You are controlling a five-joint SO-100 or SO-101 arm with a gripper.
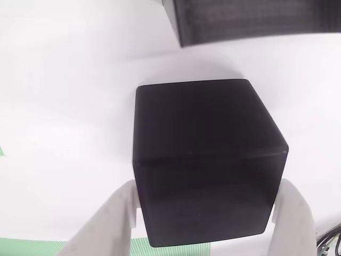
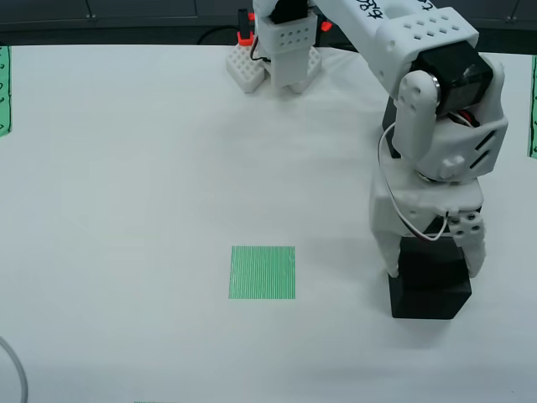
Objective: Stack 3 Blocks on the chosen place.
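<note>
While another black block stands close by, partly hidden behind it, the white arm (image 2: 436, 109) reaches down from its base at the top of the overhead view and sets its pincer (image 2: 432, 267) over a black cube (image 2: 428, 292) at the lower right. The green-and-white striped square (image 2: 263, 272), the chosen place, sits to the left of that cube, apart from it and with nothing on it, so I judge the step in hand to be picking up the first block. In the pincer's own view the cube (image 1: 205, 160) stands between the two white fingers (image 1: 114, 224), which flank its lower sides closely; the pincer looks closed on it or nearly so, though firm contact is hard to confirm. The cube seems to rest on the tabletop. Next comes a straight lift, a carry leftward in the overhead view, and a level set-down near the middle of the stripes.
</note>
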